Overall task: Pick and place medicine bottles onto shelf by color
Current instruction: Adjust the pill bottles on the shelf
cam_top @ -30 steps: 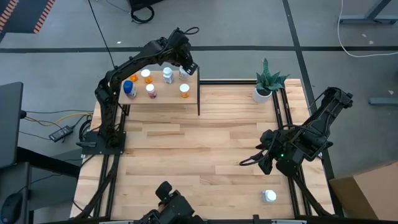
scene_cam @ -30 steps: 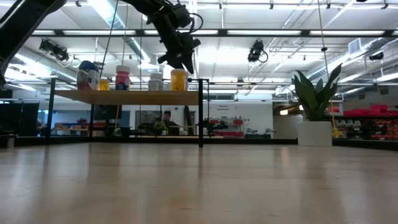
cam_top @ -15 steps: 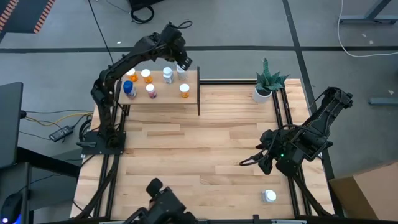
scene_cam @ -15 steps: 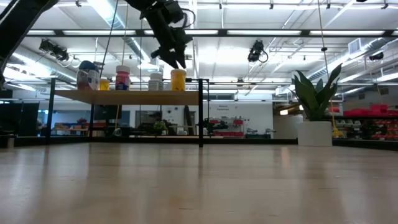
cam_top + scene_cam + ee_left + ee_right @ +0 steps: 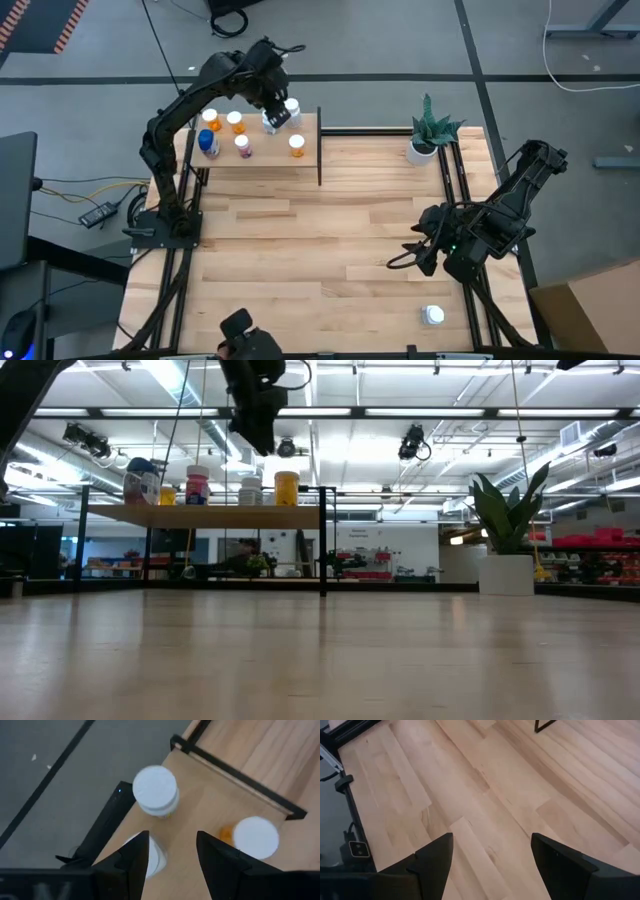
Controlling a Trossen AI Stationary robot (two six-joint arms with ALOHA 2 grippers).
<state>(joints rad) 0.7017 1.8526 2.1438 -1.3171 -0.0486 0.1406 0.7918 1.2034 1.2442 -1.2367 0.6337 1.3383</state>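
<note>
Shelf [image 5: 270,157]: light-wood board on a black frame, at the table's far left corner. It carries seven medicine bottles: a blue bottle [image 5: 209,144], two orange ones at the far left, a pinkish one [image 5: 242,146], an orange bottle [image 5: 297,146] near the right edge, and two white bottles [image 5: 155,791] at the far edge.

Left gripper [image 5: 277,116]: above the shelf's far edge, fingers [image 5: 131,864] parted, holding nothing; one white bottle sits beneath it.

Right gripper [image 5: 490,857]: high over bare tabletop at the right, jaws wide apart, empty.

Loose white bottle [image 5: 433,316]: on the table's near right.

Potted plant [image 5: 428,131]: far right corner.
</note>
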